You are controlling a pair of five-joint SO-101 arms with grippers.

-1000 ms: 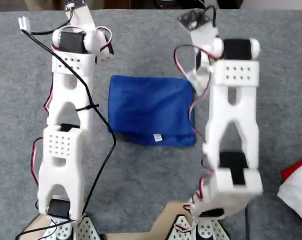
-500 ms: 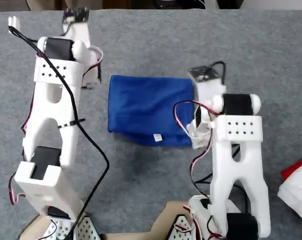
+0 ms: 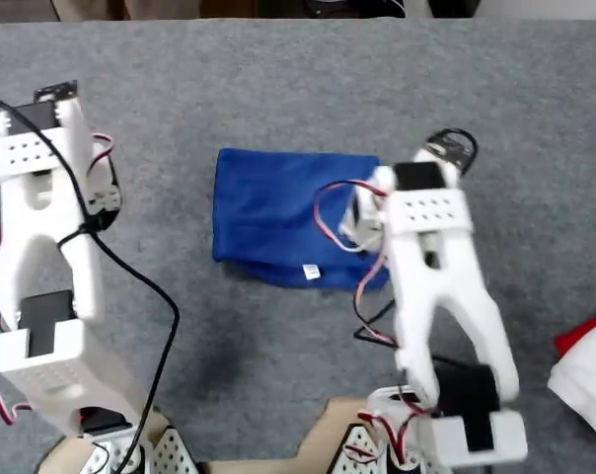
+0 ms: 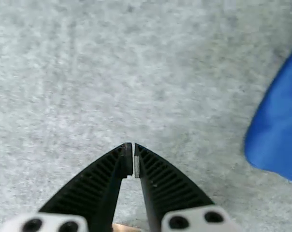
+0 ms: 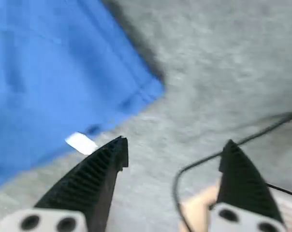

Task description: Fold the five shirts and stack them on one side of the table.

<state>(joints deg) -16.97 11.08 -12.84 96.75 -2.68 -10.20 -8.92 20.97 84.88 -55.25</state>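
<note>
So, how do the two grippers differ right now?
The left gripper is shut; the right gripper is open. The left hangs over bare table, apart from the blue shirt; the right is at the shirt's edge, near its tag. Both hold nothing.

I see matt, fuzzy grey cloth over the table (image 3: 278,89), with the shirt (image 3: 278,212) in soft, matt blue cloth. The left gripper (image 4: 130,151) and right gripper (image 5: 176,145) are ribbed black plastic on smooth white plastic arms (image 3: 41,247); the base (image 3: 328,425) at 6 o'clock looks wooden.
</note>
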